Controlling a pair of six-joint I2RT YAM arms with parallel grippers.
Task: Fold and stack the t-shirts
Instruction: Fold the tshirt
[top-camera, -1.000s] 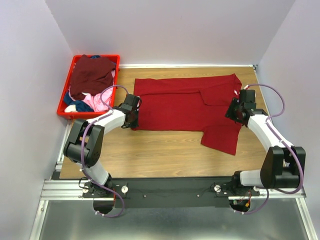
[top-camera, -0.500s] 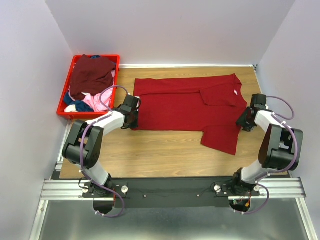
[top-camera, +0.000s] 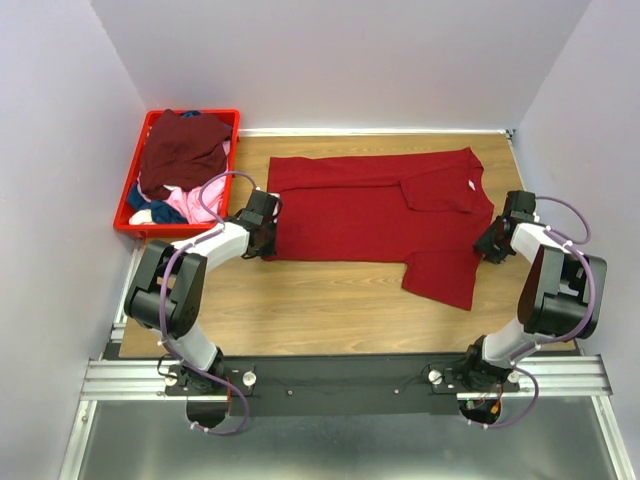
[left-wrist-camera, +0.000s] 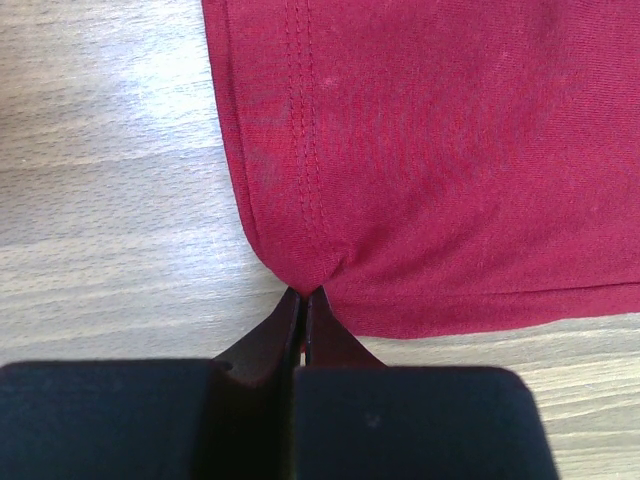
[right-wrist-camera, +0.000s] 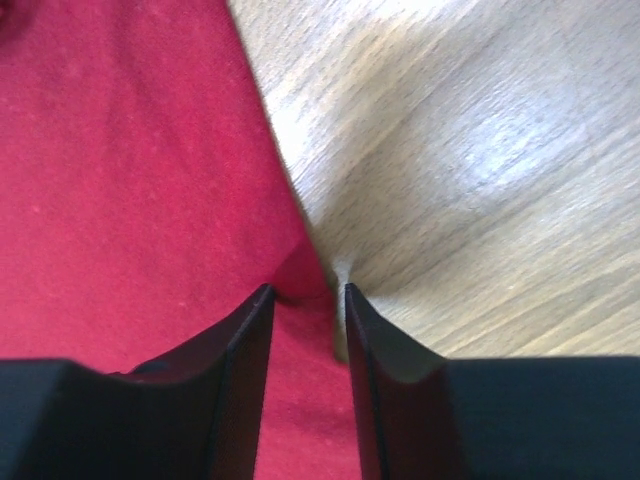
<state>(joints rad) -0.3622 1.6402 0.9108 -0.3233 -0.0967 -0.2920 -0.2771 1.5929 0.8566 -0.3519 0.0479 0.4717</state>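
The bright red cloth t-shirt (top-camera: 360, 215) is pinched (for folding) by the left gripper (left-wrist-camera: 305, 293); the right gripper (right-wrist-camera: 305, 292) is spread astride its edge.

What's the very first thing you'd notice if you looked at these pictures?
The big bright red t-shirt, spread out across the middle of the wooden table. Next, the red crate at the far left corner, heaped with maroon, pink and blue clothes. Then the two arms: the left fingers pinch the shirt's near left corner, and the right fingers stand apart at its right edge.
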